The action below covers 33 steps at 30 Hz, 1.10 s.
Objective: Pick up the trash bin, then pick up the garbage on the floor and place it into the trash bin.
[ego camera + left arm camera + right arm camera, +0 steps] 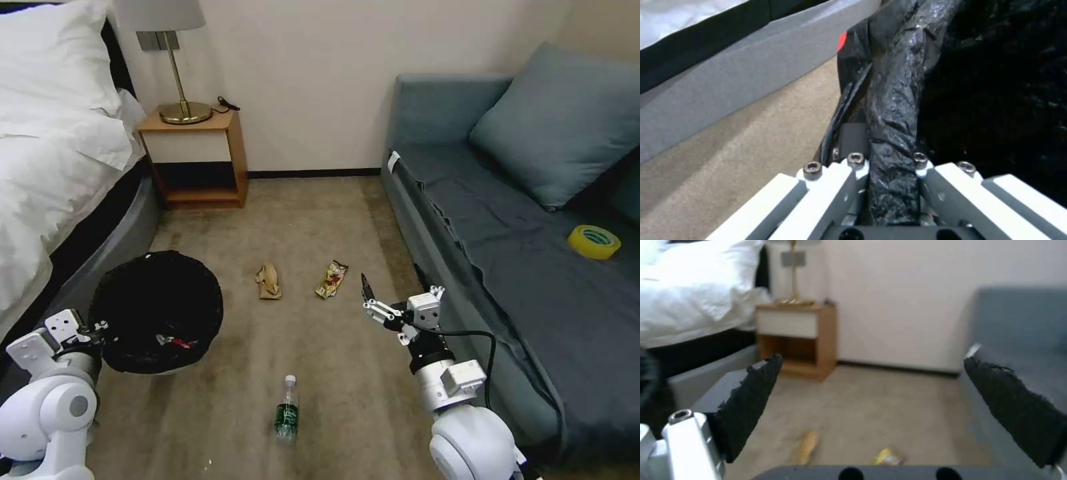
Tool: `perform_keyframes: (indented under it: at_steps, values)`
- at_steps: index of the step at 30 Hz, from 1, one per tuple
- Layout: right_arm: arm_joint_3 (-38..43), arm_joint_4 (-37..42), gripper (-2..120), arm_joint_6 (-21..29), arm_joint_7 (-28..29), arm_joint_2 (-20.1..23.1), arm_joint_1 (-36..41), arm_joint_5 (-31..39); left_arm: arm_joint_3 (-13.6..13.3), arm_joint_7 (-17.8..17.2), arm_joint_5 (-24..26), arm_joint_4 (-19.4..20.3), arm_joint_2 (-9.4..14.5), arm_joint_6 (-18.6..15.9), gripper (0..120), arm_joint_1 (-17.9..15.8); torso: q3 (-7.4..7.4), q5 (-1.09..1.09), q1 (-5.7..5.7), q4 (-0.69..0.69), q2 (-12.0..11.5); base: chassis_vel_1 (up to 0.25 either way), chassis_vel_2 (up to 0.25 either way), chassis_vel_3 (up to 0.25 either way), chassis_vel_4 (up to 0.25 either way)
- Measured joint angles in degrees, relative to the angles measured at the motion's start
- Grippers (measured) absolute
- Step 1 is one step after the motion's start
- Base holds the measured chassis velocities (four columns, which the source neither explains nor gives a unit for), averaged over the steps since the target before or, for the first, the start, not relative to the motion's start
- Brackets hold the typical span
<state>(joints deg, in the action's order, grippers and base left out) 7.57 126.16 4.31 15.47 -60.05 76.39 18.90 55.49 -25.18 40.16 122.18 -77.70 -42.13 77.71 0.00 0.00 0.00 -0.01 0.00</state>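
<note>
- Down at seven o'clock in the head view, the left gripper [889, 186] pinches the trash bin [157, 310] by its black-lined rim; the fingertips are hidden by liner.
- Right gripper [889, 406] hangs spread and empty at five o'clock.
- Red-white wrapper [175, 342] lies inside the bin, half hidden; bottle [287, 412], brown paper [269, 281] and snack wrapper [331, 279] lie on the carpet [333, 373].

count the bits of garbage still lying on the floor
3: crumpled brown paper mid-carpet, brown-gold snack wrapper beside it nearer the sofa, and the bottle closest to the robot. A red-white scrap already lies in the trash bin; more may be hidden there.
</note>
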Motion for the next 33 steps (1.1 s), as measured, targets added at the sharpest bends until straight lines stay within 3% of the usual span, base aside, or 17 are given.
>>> perform_keyframes:
  at_steps: [1,5,6,8,10,11,15,19,26,33]
  values:
    - [0.0,0.0,100,0.0,0.0,0.0,0.0,0.0,0.0,0.0,0.0,0.0,0.0,0.0,3,0.0,0.00,0.00,0.00,0.00,0.0,0.000,0.000,0.000,0.000]
    - [-8.3,-2.3,100,7.4,5.4,4.7,-10.4,14.7,0.2,0.1,0.0,0.2,-0.2,0.0,3,0.4,0.00,0.00,0.00,0.01,0.0,0.000,0.000,0.000,0.000]
    - [-8.3,-2.3,100,7.4,5.4,4.7,-10.4,14.7,0.2,0.1,0.0,0.2,-0.2,0.0,3,0.4,0.00,0.00,0.00,0.01,0.0,0.000,0.000,0.000,0.000]
    - [-14.1,-5.6,100,10.3,8.7,5.7,-17.5,20.8,0.3,0.1,-0.2,0.2,-0.4,0.0,3,0.6,0.00,-0.01,0.00,0.02,0.0,0.000,0.000,0.000,0.000]
    - [-20.9,-10.2,100,14.2,12.7,5.8,-25.7,29.4,0.3,0.2,-0.4,0.2,-0.6,0.0,3,0.9,0.01,0.01,0.00,0.01,0.0,0.000,0.000,0.000,0.000]
    - [-20.9,-10.2,100,14.2,12.7,5.8,-25.7,29.4,0.3,0.2,-0.4,0.2,-0.6,0.0,3,0.9,0.01,0.01,0.00,0.01,0.0,0.000,0.000,0.000,0.000]
    - [-32.4,-17.9,100,21.8,17.8,4.9,-39.4,41.8,0.2,0.2,-0.9,0.2,-0.9,0.0,3,1.7,0.01,-0.02,0.00,0.03,0.0,0.000,0.000,0.000,0.000]
    - [-41.1,-23.8,100,25.9,20.6,2.3,-45.5,48.8,0.5,0.2,-1.2,0.2,-1.0,0.0,3,2.1,0.01,-0.01,0.00,0.02,0.0,0.000,0.000,0.000,0.000]
    - [-52.0,-33.5,100,28.0,21.8,-4.4,-50.0,53.7,0.8,0.3,-1.5,0.2,-1.4,0.0,3,2.3,0.01,-0.02,0.00,0.01,0.0,0.000,0.000,0.000,0.000]
    - [-59.6,-41.0,100,28.0,21.6,-11.0,-52.0,54.1,1.4,0.4,-1.6,0.5,-1.7,0.0,3,2.9,0.00,-0.01,0.00,0.02,0.0,0.000,0.000,0.000,0.000]
